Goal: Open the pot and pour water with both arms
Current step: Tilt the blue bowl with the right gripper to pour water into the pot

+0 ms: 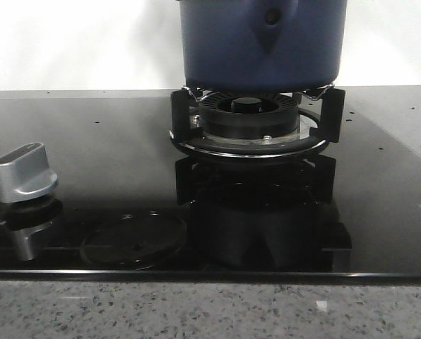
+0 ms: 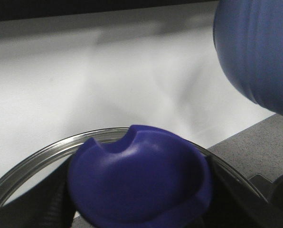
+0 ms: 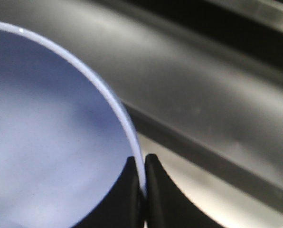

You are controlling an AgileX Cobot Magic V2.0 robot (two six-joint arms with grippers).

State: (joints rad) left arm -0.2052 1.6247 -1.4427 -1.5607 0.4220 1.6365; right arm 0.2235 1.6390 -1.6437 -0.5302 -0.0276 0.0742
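Front view shows the pot [image 1: 261, 42] sitting on the burner [image 1: 249, 120]. The left fingers [image 2: 61, 199] are clamped on the lid's blue knob [image 2: 139, 180], the lid off; the right fingers [image 3: 153, 190] pinch a blue bowl's rim [image 3: 125, 121]. Next, I judge, comes tipping that bowl over the pot.

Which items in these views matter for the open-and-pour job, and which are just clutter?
In play:
- pot on the burner
- glass lid with blue knob, held in the left claw
- light blue bowl, its rim pinched by the right claw

Lying about:
- silver stove knob
- black glass cooktop
- speckled counter edge
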